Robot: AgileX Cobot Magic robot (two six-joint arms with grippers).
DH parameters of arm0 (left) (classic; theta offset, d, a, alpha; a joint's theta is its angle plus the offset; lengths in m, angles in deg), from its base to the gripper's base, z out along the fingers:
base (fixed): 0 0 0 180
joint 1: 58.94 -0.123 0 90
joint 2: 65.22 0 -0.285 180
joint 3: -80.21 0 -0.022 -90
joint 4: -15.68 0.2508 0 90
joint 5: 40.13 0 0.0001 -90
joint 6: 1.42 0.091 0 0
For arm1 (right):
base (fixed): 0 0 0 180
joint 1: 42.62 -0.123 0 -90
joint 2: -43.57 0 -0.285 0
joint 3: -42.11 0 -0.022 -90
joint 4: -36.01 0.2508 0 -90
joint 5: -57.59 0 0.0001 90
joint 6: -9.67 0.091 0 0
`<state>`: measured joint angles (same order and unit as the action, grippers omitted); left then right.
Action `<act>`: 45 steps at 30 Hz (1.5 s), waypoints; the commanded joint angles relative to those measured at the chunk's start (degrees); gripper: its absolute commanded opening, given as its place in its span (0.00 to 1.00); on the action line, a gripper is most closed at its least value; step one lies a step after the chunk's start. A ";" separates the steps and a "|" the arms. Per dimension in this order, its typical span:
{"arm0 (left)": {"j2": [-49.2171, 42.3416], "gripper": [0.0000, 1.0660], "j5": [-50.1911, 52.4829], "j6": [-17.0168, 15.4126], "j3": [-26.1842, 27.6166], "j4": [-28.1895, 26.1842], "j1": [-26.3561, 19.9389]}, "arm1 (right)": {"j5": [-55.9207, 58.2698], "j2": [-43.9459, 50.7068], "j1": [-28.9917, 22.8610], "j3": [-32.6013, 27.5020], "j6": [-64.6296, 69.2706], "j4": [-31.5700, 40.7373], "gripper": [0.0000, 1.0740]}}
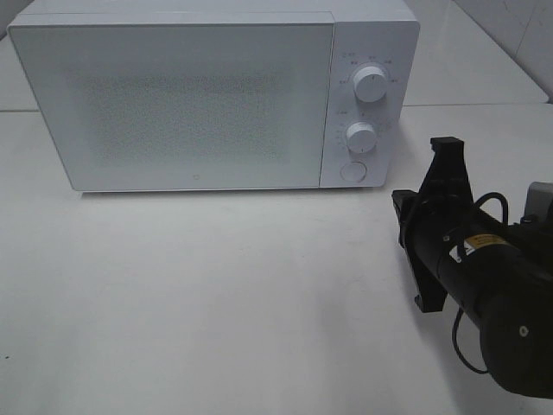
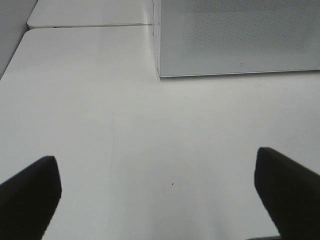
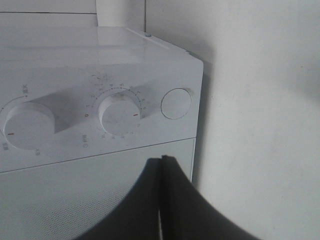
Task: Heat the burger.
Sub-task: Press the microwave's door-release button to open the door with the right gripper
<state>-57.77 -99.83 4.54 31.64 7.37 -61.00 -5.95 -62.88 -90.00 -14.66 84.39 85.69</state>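
On the left, we see the left gripper [image 2: 156, 167] hanging over the white table [image 1: 216, 303], its jaws spread wide with nothing between them; the high camera does not catch it at all. Beyond it stands the white microwave [image 1: 371, 35], its door [image 1: 173, 104] closed and the speckled window too frosted for us to see inside. The burger shows in none of the views: it may sit behind that door or off camera, and we cannot tell which. Right of the door runs the control panel, with an upper knob [image 1: 371, 85], a lower knob [image 1: 361, 137] and a round button [image 1: 353, 171] beneath them. At far right the right gripper [image 1: 447, 151] is pressed shut on nothing, fingertips together. It points toward the panel's lower corner, near the microwave but apart from it. We judge that the closed tips suit a push on the button to release the door, which seems the step in hand. As for the burger, we expect it to be light and soft, a loose stack whose layers can slide or crush under a hard squeeze. The safest hold, in our view, is a gentle pinch across the sides of the bun, low enough to catch the bottom half, with the stack kept level.
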 commanded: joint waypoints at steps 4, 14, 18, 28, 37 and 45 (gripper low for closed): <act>-1.38 0.94 0.17 0.00 -0.17 0.00 0.29 | 0.97 -2.81 0.00 2.75 0.06 -1.49 0.00; -1.38 0.94 0.17 0.06 -0.17 0.00 0.29 | 4.41 -7.56 0.74 7.68 0.06 -2.01 0.00; -1.38 0.94 0.17 0.06 -0.17 0.00 0.29 | 5.84 -8.94 2.06 8.94 0.06 -4.24 0.00; -1.38 0.94 0.17 0.06 -0.17 0.00 0.29 | 7.51 -10.37 7.45 13.06 -3.04 -6.65 0.00; -1.38 0.94 0.17 0.06 -0.17 0.00 0.29 | 10.37 -12.38 11.06 16.73 -2.75 -10.26 0.00; -1.38 0.94 0.17 0.06 -0.17 0.00 0.29 | 11.12 -15.53 12.03 19.65 -1.43 -12.03 0.00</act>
<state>-57.77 -99.83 4.59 31.64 7.37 -61.00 4.87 -78.41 -78.08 4.48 82.90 74.74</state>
